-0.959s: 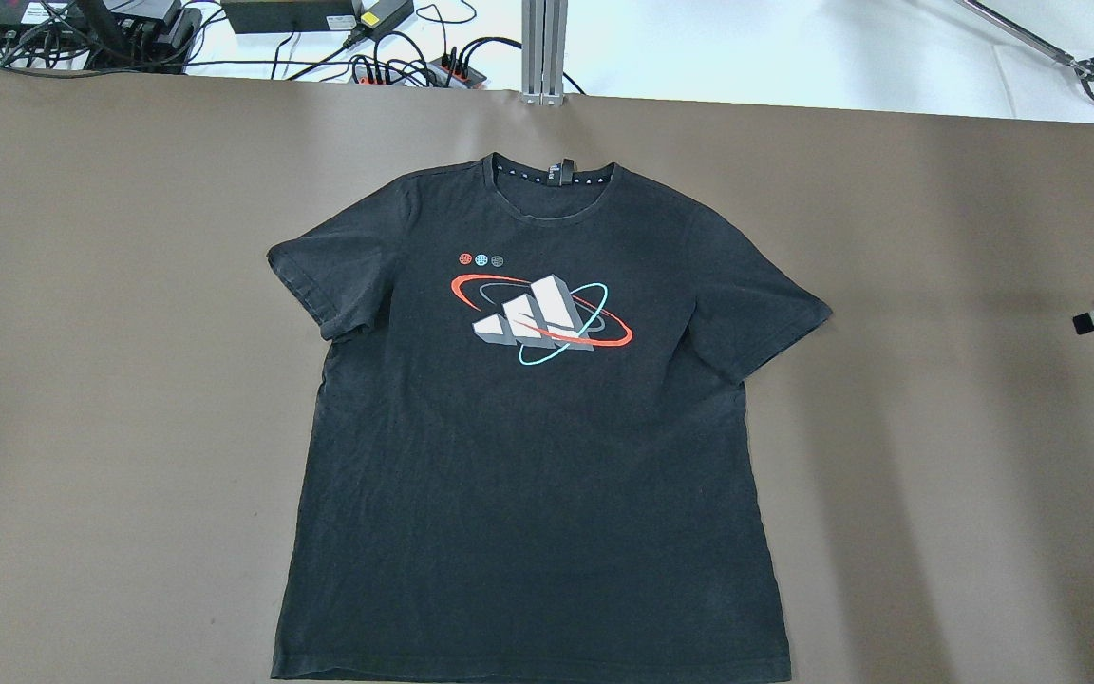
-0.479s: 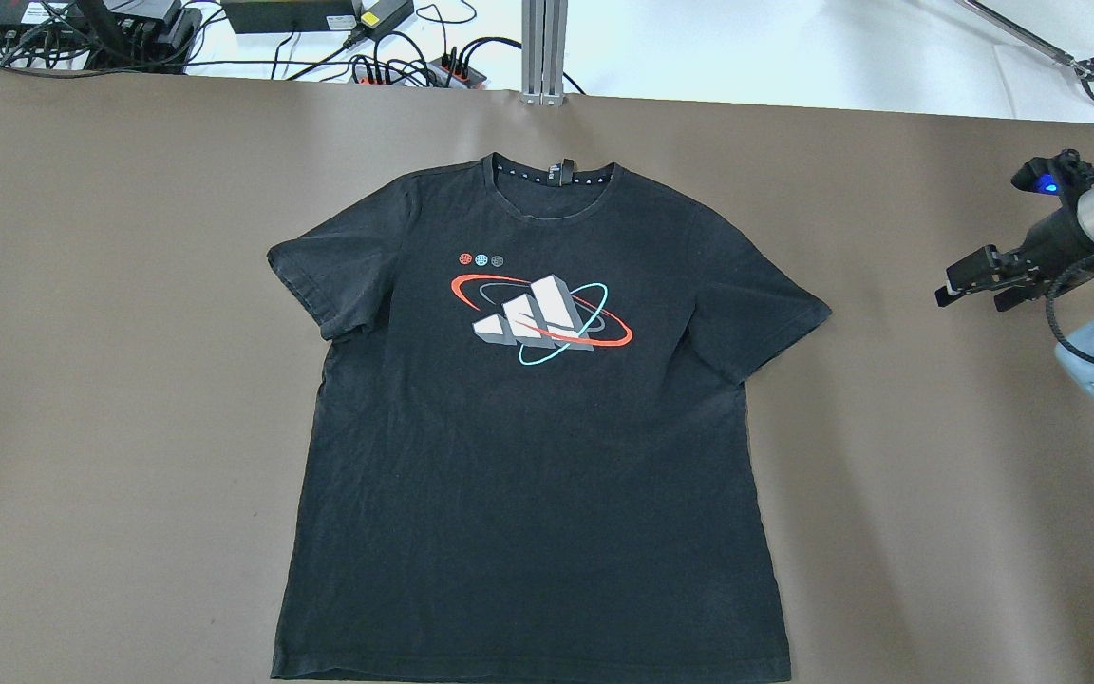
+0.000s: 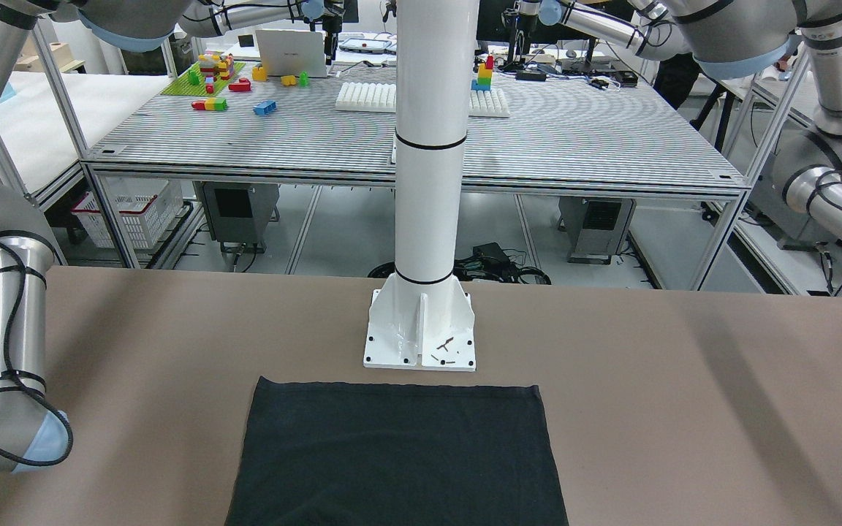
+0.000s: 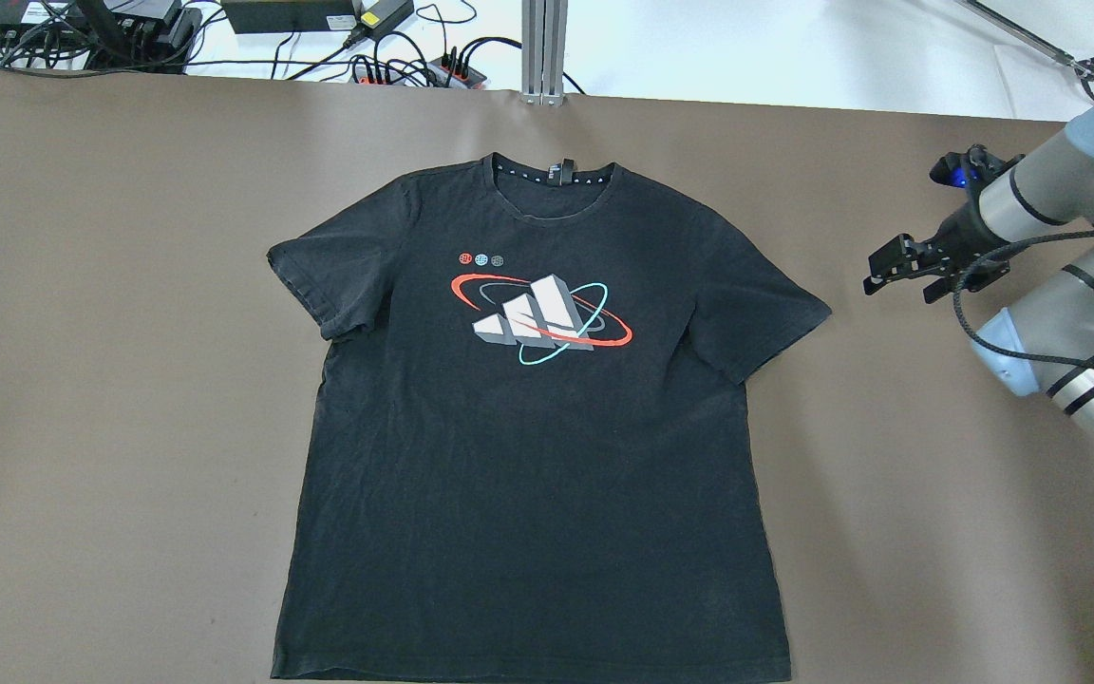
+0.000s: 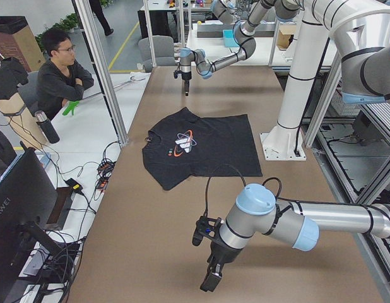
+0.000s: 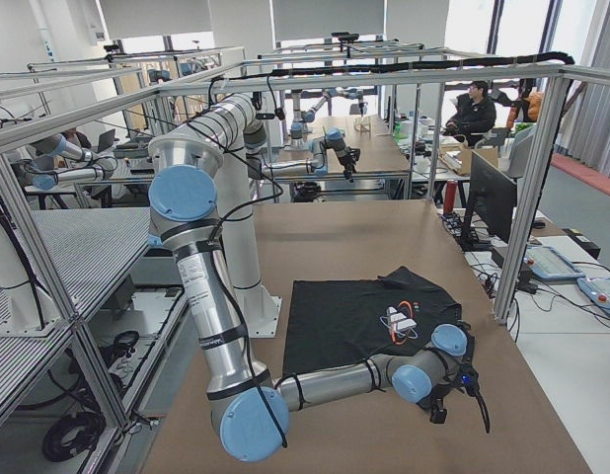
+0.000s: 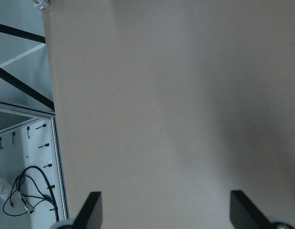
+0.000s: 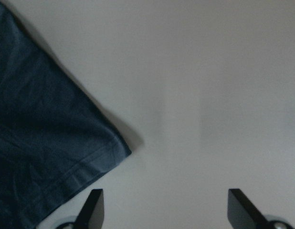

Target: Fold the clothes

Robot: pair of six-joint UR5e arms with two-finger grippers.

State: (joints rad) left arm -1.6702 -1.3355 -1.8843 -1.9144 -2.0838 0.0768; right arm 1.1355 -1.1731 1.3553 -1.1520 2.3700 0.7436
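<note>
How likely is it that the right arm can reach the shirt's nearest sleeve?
Probably yes: the right gripper is open, close beside that sleeve, and only bare table shows between them, with nothing in the way.

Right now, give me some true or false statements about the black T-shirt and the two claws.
The black short-sleeved fabric T-shirt lies flat, unfolded, on the brown table. True.
The right claw is shut on a sleeve. False: it is open and empty, with the nearest sleeve beside it.
The left claw is open over bare table. True.
The shirt's red, white and teal printed logo faces down. False: it faces up.
</note>
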